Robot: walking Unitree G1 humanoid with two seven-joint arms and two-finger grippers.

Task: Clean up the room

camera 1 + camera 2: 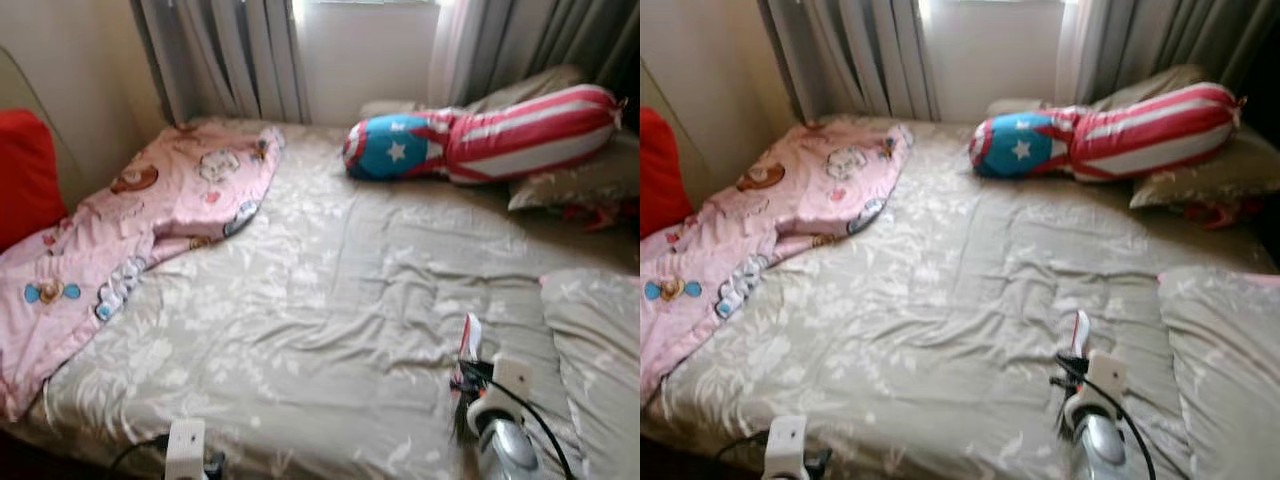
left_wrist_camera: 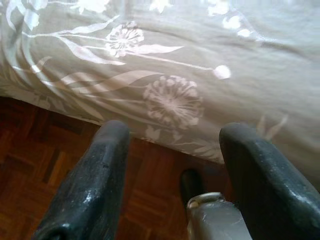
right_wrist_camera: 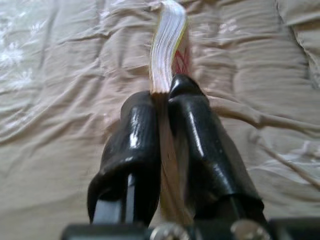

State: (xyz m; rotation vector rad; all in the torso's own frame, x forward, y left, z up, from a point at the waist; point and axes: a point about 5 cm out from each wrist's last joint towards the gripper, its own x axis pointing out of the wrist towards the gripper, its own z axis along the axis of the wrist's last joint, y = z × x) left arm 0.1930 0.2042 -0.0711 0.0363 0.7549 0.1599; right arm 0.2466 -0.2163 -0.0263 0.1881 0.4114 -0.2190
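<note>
Left eye view, bed: the bed (image 1: 330, 300), under a beige floral cover, spans the frame; a pink blanket (image 1: 140, 230) lies crumpled over its left side, probably tossed there and still to be tidied.
Left eye view, pillows: a red, white and blue bolster (image 1: 480, 135) lies at the head end against a beige pillow (image 1: 585, 180), where bedding belongs.
Right eye view, right gripper: the right gripper (image 1: 1080, 360) hangs over the bed's near right part, carrying a thin book (image 1: 1078, 335) upright above the cover.
Left wrist view, left gripper: the left gripper (image 2: 172, 175) is released, fingers spread and holding nothing, low by the bed's edge above a wooden floor (image 2: 30, 165); it looks idle.
Right wrist view, grasp: both black fingers are clenched on the book's lower end, its pages fanning upward, likely lifted clear of the bed for putting away.
</note>
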